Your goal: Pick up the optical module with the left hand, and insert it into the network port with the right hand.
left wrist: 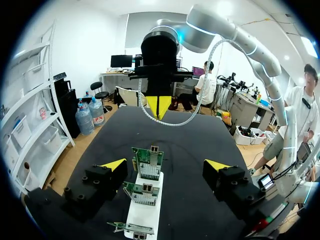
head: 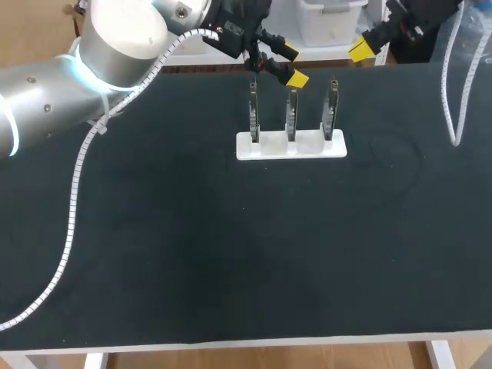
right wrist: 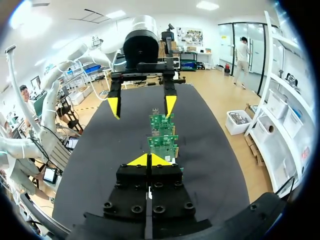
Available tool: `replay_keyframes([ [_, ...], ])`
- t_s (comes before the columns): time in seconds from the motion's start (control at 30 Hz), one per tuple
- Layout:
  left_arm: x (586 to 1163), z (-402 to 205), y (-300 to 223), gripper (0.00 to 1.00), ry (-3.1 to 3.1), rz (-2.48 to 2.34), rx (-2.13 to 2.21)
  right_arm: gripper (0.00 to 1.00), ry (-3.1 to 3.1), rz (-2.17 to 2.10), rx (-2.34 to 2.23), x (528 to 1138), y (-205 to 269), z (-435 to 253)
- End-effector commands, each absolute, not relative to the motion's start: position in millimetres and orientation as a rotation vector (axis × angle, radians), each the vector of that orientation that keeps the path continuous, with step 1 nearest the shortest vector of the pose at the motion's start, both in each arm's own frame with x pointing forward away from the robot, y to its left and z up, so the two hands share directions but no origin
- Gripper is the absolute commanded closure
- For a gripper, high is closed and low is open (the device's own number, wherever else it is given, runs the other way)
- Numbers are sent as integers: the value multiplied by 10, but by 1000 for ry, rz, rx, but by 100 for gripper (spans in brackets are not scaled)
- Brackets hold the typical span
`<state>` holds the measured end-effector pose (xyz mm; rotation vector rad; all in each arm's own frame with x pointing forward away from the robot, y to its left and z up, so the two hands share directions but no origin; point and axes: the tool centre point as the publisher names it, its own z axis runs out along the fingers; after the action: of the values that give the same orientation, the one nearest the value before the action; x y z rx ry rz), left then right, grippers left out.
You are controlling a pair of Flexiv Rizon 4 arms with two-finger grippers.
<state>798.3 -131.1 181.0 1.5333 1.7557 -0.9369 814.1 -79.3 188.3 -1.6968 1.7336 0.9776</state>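
The optical module cannot be told apart with certainty. Only three upright circuit boards (head: 291,115) are seen, slotted in a white rack (head: 307,146) at the upper middle of the tabletop (head: 192,254), each topped by a small metal cage (left wrist: 154,149). Such a module is judged light, rigid and slick-sided, with delicate contacts — best taken by its flat metal flanks, never by a board. The left pincer (left wrist: 165,164) is spread wide and released, hung over the row of boards with nothing touched. The right pincer (right wrist: 149,160) is clenched on nothing, at the frame's upper right, apart from the rack.
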Motion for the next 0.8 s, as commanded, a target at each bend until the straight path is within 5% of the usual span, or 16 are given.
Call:
replay_keyframes([
  [0.03,7958,1812,-1307,0,1758,-931,1529,100,1726,957,-1674,8003,-853,1878],
  [0.57,7958,1812,-1307,0,1758,-931,1529,100,1677,988,-1699,7973,-892,1898],
  [0.6,7958,1812,-1307,0,1758,-931,1529,69,1696,997,-1683,7969,-892,1901],
  [0.63,7958,1812,-1307,0,1758,-931,1529,0,1696,997,-1683,7969,-892,1901],
  [0.8,7958,1812,-1307,0,1758,-931,1529,0,1696,997,-1683,7969,-892,1901],
])
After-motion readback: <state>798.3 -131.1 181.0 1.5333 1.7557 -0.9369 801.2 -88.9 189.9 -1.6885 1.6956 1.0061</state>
